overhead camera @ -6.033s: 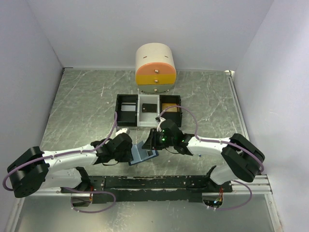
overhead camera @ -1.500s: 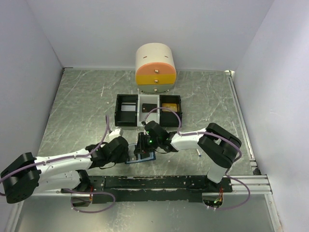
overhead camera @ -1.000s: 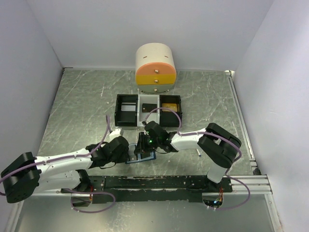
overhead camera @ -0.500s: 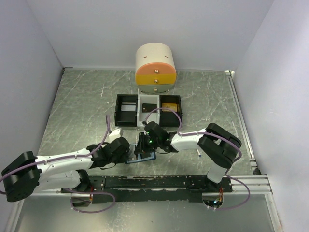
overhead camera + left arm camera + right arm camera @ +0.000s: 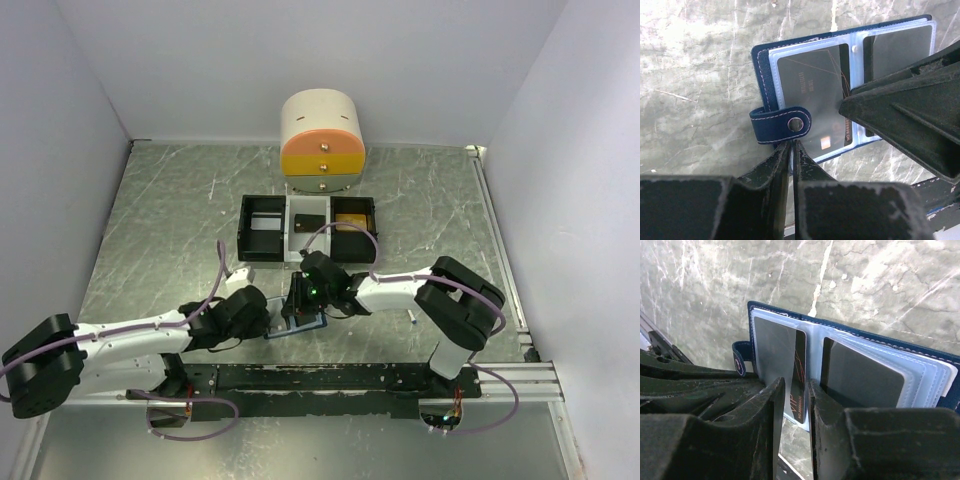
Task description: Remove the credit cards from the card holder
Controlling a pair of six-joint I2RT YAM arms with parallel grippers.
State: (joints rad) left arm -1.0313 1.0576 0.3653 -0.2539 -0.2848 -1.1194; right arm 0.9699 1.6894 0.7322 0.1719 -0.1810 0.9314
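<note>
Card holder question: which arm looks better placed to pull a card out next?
Probably the right. Its gripper has jaws either side of a dark card in the open card holder, while the left gripper is shut at the holder's edge.

Both grippers are crowding the open dark-blue folding card holder from left and right, the black-and-white three-compartment tray is blocking just behind, while marbled tabletop is lying open far left.
</note>
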